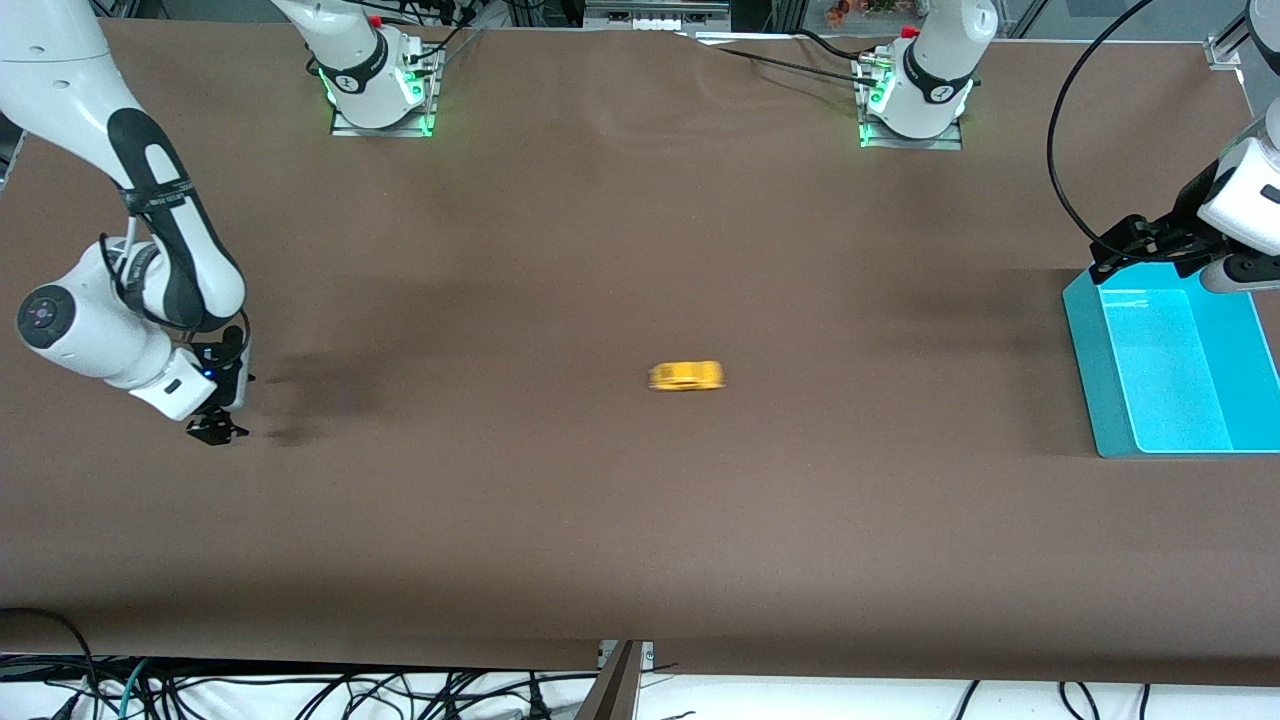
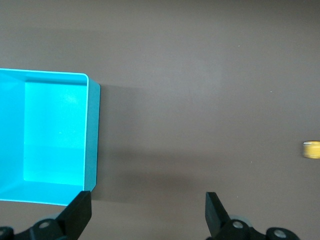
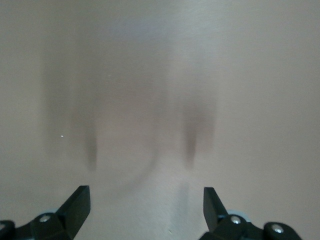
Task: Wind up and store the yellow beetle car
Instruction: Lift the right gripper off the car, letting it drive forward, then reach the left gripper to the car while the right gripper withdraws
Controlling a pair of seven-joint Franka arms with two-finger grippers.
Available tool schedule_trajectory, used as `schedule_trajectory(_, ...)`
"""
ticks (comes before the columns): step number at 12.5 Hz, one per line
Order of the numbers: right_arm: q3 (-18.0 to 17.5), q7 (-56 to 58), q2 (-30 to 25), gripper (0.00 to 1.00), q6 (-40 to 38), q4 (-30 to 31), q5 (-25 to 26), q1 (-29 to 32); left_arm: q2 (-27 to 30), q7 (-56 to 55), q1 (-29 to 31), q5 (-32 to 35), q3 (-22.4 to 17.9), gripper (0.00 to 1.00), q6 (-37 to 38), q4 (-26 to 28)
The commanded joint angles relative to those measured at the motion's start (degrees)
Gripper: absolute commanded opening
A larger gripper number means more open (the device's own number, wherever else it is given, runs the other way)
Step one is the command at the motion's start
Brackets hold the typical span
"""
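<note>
The yellow beetle car [image 1: 686, 376] is on the brown table near its middle, blurred as if rolling. It shows as a small yellow patch at the edge of the left wrist view [image 2: 311, 149]. My left gripper [image 1: 1130, 247] is open and empty, well above the rim of the cyan bin [image 1: 1110, 400] at the left arm's end of the table. The bin also shows in the left wrist view [image 2: 91, 135] and is empty. My right gripper [image 1: 216, 430] is open and empty, low over bare table at the right arm's end, well apart from the car.
The brown table cover [image 1: 640, 540] is bare between the car and both grippers. The two arm bases [image 1: 375, 80] stand along the table edge farthest from the front camera. Cables hang below the near table edge.
</note>
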State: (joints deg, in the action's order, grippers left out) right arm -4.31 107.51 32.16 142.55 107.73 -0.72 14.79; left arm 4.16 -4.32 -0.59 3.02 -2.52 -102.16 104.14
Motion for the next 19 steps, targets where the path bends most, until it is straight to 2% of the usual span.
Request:
schedule_trajectory(1,-0.5,-6.7,-2.3,1.00,-5.2,-2.3,-1.3,0.3,-0.1,-0.2,-0.6,0.5,-0.6,1.00,0.6,-1.0)
schedule_trajectory(5,-0.8,-20.5,-5.5,1.00,-7.8,-2.3,-1.3,-0.1,-0.2,0.3,-0.6,0.5,-0.5,1.00,0.7,-1.0)
schedule_trajectory(9,-1.9,-40.7,-8.8,1.00,-13.4,-3.6,-1.3,-0.5,-0.8,2.8,-0.6,0.5,-0.4,1.00,2.5,-1.1)
schedule_trajectory(11,-2.0,-52.3,-8.9,1.00,-21.0,-8.2,-1.3,-0.6,-1.6,3.3,-1.5,0.9,0.1,1.00,6.7,-1.2)
schedule_trajectory(14,-2.0,-74.1,-8.9,1.00,-35.0,-17.6,-1.2,-3.1,-4.0,6.2,-1.9,0.6,0.7,1.00,6.8,-1.3)
schedule_trajectory(16,-2.1,-85.6,-9.3,1.00,-42.4,-22.1,-1.0,-4.1,-6.9,17.7,-1.6,0.4,0.6,1.00,6.6,-1.3)
schedule_trajectory(19,-2.1,-94.6,-12.4,1.00,-47.1,-24.6,-0.8,-5.3,-9.3,35.1,-0.9,1.2,0.4,1.00,6.7,-0.7)
